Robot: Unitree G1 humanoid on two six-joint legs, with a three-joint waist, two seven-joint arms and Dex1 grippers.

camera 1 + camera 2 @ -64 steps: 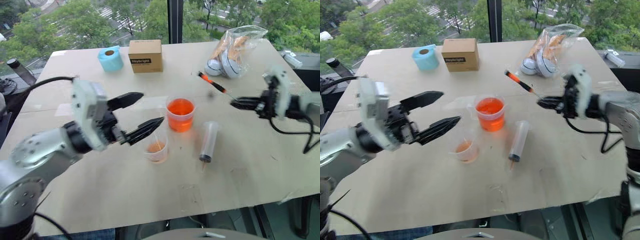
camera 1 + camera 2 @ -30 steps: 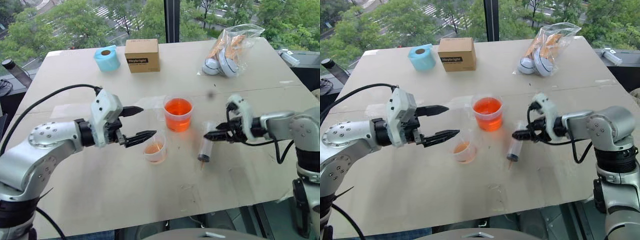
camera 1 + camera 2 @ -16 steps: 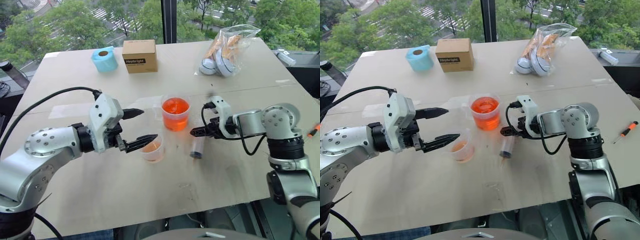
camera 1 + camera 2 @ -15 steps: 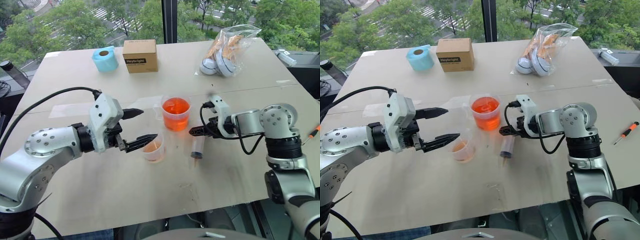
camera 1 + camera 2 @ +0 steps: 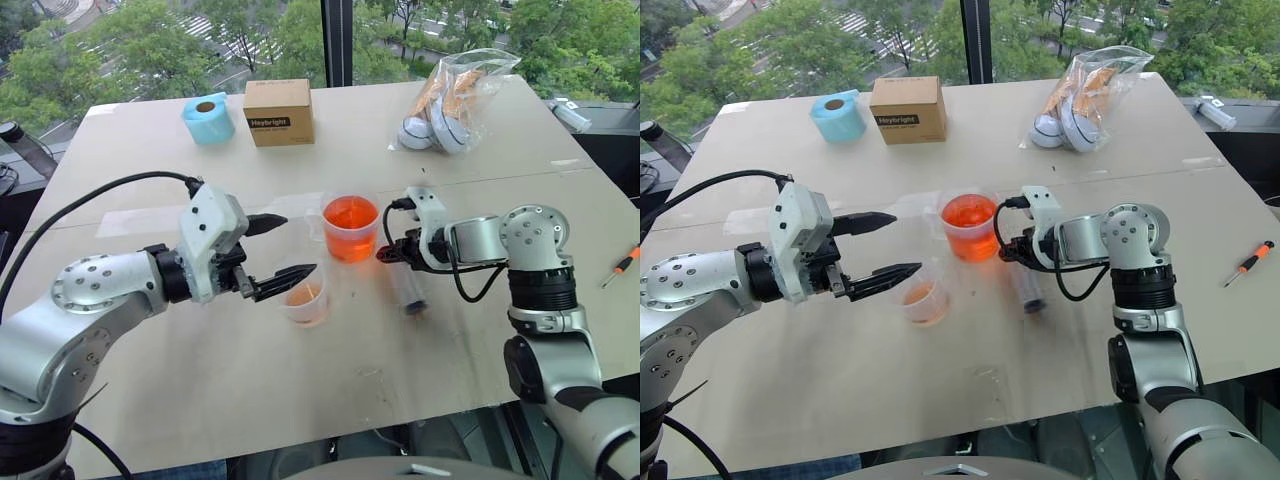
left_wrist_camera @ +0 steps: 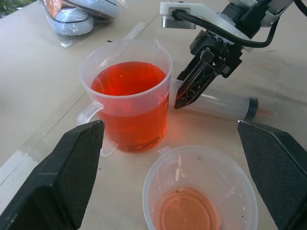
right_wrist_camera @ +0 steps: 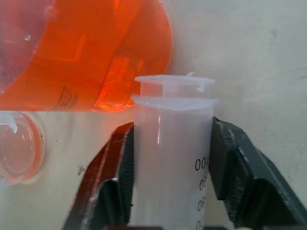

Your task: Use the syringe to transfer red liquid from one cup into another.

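Right gripper (image 7: 168,158) fingers have now closed around the syringe (image 7: 170,158).

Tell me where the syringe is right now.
The syringe lies on the table just right of the orange-red cup, its flanged end between the right hand's fingers.

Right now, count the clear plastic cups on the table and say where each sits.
2. The wide orange-red cup stands mid-table beside the syringe; the smaller pale cup stands nearer the robot, below the left gripper fingers.
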